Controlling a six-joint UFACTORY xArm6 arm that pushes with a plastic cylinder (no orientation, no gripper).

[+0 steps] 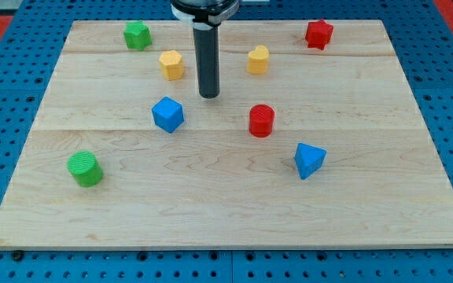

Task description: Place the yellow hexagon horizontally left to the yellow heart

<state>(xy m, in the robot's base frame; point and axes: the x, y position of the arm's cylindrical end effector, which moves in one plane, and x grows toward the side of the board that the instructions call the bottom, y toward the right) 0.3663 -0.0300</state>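
The yellow hexagon is found in the upper left-centre of the frame, and the yellow heart in the upper centre-right, the two lying at nearly the same height with bare wood between them. No claw is fitted, so nothing can be released, clenched or grasped; only my tip is presented, set down on the wooden board between the two yellow blocks and slightly below them, near the hexagon but not touching it. The hexagon is judged to be a small, light, rigid block that should slide readily on the smooth wood and may turn if it is pushed off-centre, so contact is best made squarely on a flat side face, low down. It already appears to sit left of the heart, so little more than a fine nudge is likely needed. No containers are seen. Elsewhere a blue cube, a red cylinder, a blue block, a green cylinder, a green block and a red block are scattered.
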